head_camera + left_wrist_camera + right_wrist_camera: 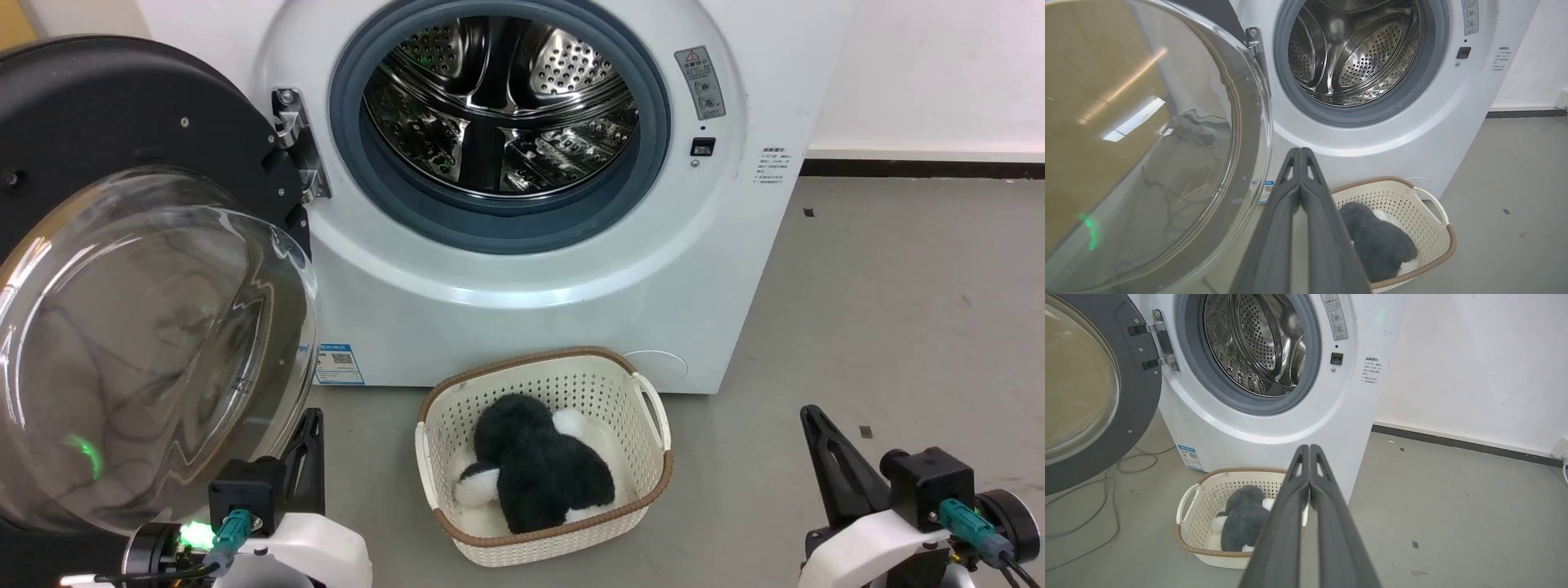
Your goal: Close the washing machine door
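The white washing machine [522, 286] [1372, 139] [1274, 428] stands ahead with its steel drum [498, 98] bare inside the grey seal. Its round black door [98, 122] [1147, 143] [1090, 396] hangs wide open on the left hinge [295, 147], the clear glass bowl [155, 351] bulging toward me. My left gripper [313, 415] [1300, 149] is shut and empty at the lower left, just below and to the right of the bowl's rim. Low at the right, apart from everything, my right gripper [808, 411] [1309, 446] is shut with nothing in it.
A cream plastic basket [653, 416] [1433, 204] [1188, 506] with a black-and-white plush toy [535, 469] sits on the grey floor before the washer. Cables [1106, 490] trail on the floor under the door. A white wall [1474, 367] lies to the right, with bare floor [898, 310] before it.
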### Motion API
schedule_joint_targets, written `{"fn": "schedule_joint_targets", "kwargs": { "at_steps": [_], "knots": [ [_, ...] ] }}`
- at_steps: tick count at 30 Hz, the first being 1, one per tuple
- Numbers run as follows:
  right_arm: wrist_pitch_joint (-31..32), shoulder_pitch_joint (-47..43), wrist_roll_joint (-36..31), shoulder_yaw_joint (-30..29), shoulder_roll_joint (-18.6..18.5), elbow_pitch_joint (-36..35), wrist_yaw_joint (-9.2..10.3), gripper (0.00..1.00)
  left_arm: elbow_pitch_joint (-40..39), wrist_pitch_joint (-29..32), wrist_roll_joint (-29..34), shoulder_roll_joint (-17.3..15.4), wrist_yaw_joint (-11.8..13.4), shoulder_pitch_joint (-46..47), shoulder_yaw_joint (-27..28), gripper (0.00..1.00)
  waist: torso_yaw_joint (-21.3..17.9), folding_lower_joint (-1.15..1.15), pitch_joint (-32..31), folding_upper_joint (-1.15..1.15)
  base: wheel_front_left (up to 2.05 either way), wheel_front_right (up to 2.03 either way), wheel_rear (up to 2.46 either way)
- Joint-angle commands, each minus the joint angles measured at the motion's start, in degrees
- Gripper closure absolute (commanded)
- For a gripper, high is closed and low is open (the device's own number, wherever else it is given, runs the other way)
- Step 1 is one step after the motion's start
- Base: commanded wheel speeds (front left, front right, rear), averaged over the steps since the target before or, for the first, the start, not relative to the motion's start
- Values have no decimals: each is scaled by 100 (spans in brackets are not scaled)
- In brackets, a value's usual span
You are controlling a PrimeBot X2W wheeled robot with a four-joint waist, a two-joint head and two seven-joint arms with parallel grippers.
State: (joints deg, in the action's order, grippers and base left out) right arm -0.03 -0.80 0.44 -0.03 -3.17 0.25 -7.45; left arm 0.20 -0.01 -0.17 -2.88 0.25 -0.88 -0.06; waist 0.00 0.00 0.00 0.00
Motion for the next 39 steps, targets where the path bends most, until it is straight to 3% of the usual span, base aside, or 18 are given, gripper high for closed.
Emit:
{"fn": "schedule_joint_targets", "kwargs": {
  "at_steps": [1, 3, 4, 22, 39],
  "knots": [
    [3, 80, -44, 3, 29, -25, -3, 100, -20, 1, 17, 1, -25, 88, 6, 100, 0, 0, 0, 0, 0, 0, 0],
    [3, 80, -44, 3, 29, -25, -3, 100, -20, 1, 17, 1, -25, 88, 6, 100, 0, 0, 0, 0, 0, 0, 0],
    [0, 0, 0, 2, 0, 0, 0, 0, 1, 0, 0, 0, 0, -1, 2, 0, 0, 0, 0, 0, 0, 0, 0],
    [-166, -15, 142, -43, 2, 67, 1, 0, 46, -166, -74, 0, 59, -22, -87, 0, 60, 0, 4, 0, 0, 0, 0],
    [-369, -56, 251, 14, 6, 124, 0, 0, 70, -370, -148, 0, 112, -70, -144, 0, 422, 0, -21, 0, 0, 0, 0]
  ]
}}
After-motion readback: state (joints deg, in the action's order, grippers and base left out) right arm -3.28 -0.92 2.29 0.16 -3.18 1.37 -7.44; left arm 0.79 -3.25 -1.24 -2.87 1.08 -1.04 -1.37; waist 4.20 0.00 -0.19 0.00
